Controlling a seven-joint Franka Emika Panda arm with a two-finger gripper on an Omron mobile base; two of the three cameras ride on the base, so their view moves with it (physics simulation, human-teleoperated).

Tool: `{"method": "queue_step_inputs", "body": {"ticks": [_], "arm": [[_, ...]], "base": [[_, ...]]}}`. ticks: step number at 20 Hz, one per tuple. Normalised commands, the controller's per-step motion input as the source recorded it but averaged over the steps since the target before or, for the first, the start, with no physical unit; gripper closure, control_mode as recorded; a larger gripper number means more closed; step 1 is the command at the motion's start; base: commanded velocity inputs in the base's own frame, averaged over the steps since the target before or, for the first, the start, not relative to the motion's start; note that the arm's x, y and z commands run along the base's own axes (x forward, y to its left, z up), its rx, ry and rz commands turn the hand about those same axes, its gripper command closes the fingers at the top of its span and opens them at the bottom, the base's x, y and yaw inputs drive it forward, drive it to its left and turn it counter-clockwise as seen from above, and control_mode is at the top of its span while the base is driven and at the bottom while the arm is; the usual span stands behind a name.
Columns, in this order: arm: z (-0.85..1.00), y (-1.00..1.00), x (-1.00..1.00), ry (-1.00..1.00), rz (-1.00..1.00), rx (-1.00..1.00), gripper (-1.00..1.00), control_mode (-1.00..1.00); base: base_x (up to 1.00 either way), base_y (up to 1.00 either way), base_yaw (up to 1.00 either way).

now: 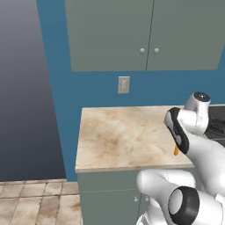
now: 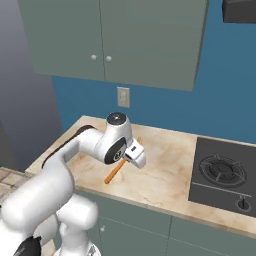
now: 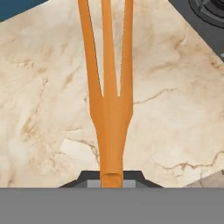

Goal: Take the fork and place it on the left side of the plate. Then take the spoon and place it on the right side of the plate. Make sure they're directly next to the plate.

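Counter point(image 1: 114, 136): marbled beige, blue wall behind — hob point(image 2: 220, 172) at 3 o'clock.
Fork point(image 3: 109, 109): orange, held above counter, tines toward 12 o'clock in hand view.
Gripper point(image 3: 111, 179): pinching fork near its middle.
Handling: likely light, stiff, slick — grip handle.

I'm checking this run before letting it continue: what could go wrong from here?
1. The fork is pinched near its middle, its tines sticking far out past the jaws, so it may pivot or slip during a swing.
2. The stove lies close on the counter; a wide sweep could knock the long fork against it.
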Motion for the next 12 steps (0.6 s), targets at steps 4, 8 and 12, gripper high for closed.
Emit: {"method": "queue_step_inputs", "body": {"ticks": [4, 8, 12], "arm": [[1.0, 0.18, -0.61, -0.02, 0.02, 0.0, 1.0, -1.0], [0.94, 0.27, -0.63, 0.0, 0.13, -0.03, 1.0, -1.0], [0.4, 0.35, -0.57, 0.0, 0.15, -0.08, 1.0, -1.0]], "base": [[0.0, 0.0, 0.0], [0.0, 0.0, 0.0], [0.0, 0.0, 0.0]]}}
